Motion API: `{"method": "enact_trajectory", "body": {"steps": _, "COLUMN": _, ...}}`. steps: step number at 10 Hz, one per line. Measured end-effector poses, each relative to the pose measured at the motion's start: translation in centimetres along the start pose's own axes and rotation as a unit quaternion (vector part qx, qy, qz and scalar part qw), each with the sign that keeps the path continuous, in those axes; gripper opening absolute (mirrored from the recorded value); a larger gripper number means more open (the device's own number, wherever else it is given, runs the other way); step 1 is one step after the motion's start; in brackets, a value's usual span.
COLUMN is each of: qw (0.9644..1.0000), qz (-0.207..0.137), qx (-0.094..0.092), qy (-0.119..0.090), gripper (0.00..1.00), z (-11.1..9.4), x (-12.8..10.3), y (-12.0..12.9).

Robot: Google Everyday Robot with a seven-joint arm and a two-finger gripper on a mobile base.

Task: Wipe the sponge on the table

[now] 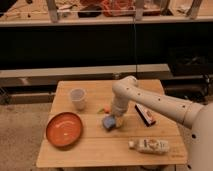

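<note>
Sponge [108, 123] just below tool [116, 118], table [100, 146] centre.

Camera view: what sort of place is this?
Probably a robotics lab or workshop: a long dark bench behind, a small wooden table set with props, and the robot's gripper down at the sponge.
</note>
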State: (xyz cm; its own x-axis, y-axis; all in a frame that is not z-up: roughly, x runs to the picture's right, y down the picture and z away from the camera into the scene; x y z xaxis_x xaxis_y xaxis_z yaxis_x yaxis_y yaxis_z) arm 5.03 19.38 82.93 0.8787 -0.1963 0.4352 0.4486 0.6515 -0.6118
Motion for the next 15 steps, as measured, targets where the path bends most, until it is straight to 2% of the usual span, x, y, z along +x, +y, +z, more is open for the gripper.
{"method": "enact_trajectory", "body": {"steps": 2, "qw": 0.9999, "qz": -0.015, "qx": -0.006, "qy": 0.003, "gripper": 0.00, "z": 0.7, "x": -3.1, "y": 0.6}}
{"method": "enact_trajectory", "body": {"steps": 4, "qw": 0.9997, "qz": -0.023, "qx": -0.010, "qy": 0.004, "gripper": 0.00, "z": 1.2, "x": -4.5, "y": 1.1}}
{"method": "enact_trajectory", "body": {"steps": 6, "qw": 0.9994, "qz": -0.031, "qx": -0.012, "qy": 0.006, "gripper": 0.00, "z": 1.3, "x": -4.3, "y": 1.5}}
{"method": "enact_trajectory", "body": {"steps": 10, "qw": 0.9998, "qz": -0.019, "qx": -0.003, "qy": 0.008, "gripper": 0.00, "z": 0.3, "x": -1.5, "y": 3.2}}
{"method": "enact_trajectory", "body": {"steps": 12, "qw": 0.9997, "qz": -0.022, "qx": -0.001, "qy": 0.008, "gripper": 0.00, "z": 0.2, "x": -1.2, "y": 3.1}}
{"method": "enact_trajectory", "body": {"steps": 15, "qw": 0.9997, "qz": -0.022, "qx": 0.001, "qy": 0.011, "gripper": 0.00, "z": -0.1, "x": 0.3, "y": 3.2}}
